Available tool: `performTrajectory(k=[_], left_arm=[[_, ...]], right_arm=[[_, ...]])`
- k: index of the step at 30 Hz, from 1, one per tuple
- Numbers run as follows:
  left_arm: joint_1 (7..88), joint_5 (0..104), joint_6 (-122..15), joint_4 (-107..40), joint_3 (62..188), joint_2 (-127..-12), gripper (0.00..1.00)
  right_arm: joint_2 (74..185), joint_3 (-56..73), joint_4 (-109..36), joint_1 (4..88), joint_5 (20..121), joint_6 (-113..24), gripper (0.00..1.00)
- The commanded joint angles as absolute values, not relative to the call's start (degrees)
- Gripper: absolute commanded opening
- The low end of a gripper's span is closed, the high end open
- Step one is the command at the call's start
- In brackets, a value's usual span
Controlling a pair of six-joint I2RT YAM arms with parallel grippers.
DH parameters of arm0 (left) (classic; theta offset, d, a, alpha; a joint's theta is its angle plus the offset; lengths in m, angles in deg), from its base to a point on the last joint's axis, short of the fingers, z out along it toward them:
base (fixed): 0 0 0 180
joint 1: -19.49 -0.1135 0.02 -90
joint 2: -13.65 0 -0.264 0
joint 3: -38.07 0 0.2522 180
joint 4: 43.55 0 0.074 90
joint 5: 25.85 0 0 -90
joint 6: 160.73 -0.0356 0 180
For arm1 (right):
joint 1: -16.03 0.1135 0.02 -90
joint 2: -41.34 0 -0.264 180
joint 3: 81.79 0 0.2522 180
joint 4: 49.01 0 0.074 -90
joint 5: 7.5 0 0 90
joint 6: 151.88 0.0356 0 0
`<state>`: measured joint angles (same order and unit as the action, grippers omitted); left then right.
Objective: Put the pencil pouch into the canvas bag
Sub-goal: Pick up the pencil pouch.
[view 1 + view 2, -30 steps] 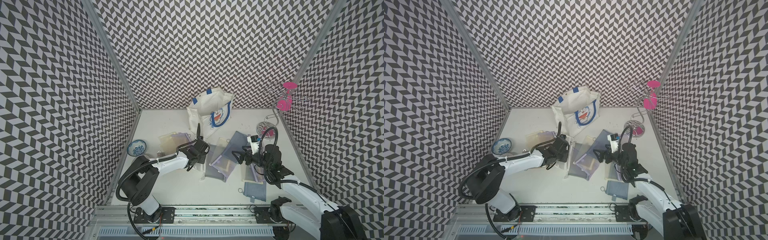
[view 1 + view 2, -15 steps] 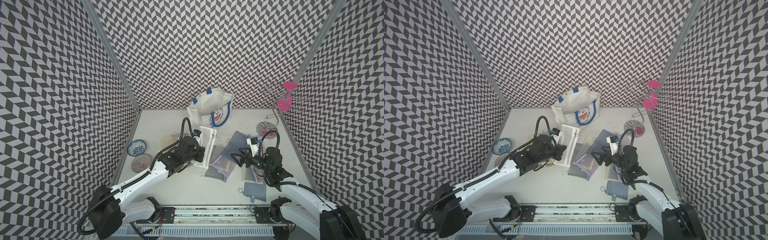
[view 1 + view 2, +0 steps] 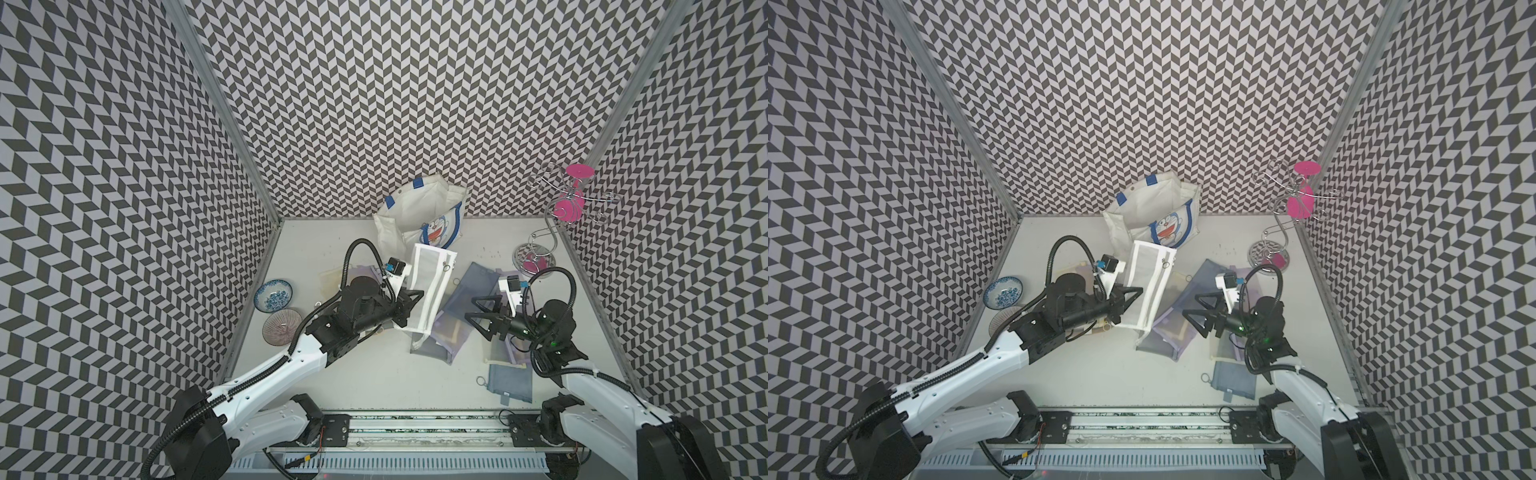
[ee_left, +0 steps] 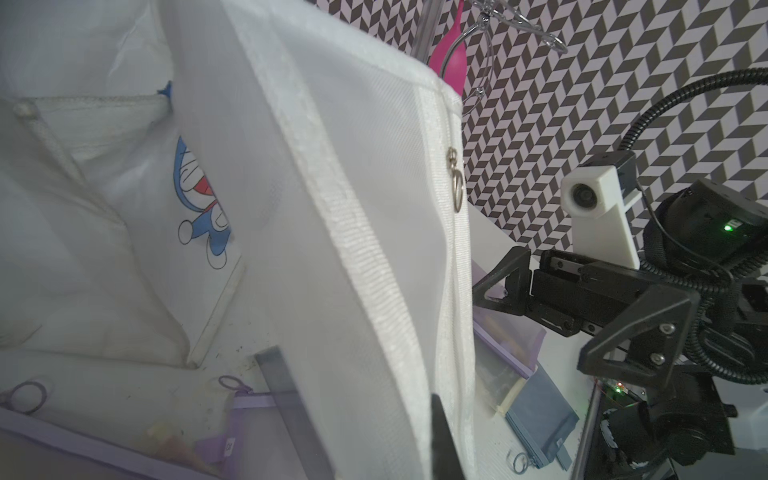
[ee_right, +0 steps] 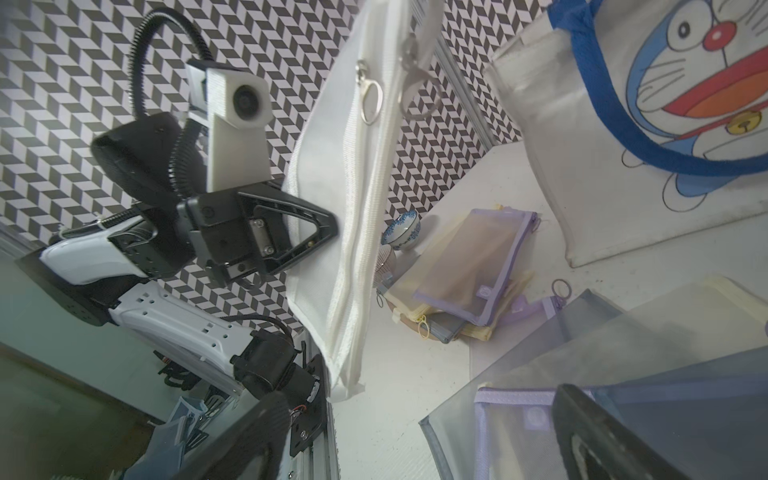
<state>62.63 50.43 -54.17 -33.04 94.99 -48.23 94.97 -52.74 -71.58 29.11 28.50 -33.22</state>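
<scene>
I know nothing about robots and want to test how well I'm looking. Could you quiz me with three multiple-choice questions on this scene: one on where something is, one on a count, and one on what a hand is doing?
1. Where does the canvas bag stand?
A. At the back of the table
B. Against the front rail
C. On the floor

2. How many bowls are on the table?
A. One
B. Two
C. Four

3. The left hand is:
A. open and empty
B. shut on the white pencil pouch
C. lying flat on the table

Answers:
1 A: the bag stands at the far end, away from the arms' bases.
2 B: two sit side by side near the left arm.
3 B: it pinches the pouch's edge and holds it up.
</scene>
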Motion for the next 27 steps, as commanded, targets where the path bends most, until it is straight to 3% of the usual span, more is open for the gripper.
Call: performTrajectory(k=[1, 9, 27], left_arm=[[62.89, 46.08, -55.18, -40.38, 93.69, -47.11, 0.0], [63.13, 42.39, -54.44, -46.23, 91.79, -46.01, 0.0], [63.09, 41.55, -52.7, -51.39, 89.81, -43.22, 0.0]], right_arm=[[90.84, -51.67, -71.5, 30.41, 27.24, -31.43, 0.99], [85.78, -50.49, -67.91, 33.33, 29.73, -29.81, 0.99], [87.19, -47.02, -70.83, 36.24, 27.4, -28.22, 0.99]])
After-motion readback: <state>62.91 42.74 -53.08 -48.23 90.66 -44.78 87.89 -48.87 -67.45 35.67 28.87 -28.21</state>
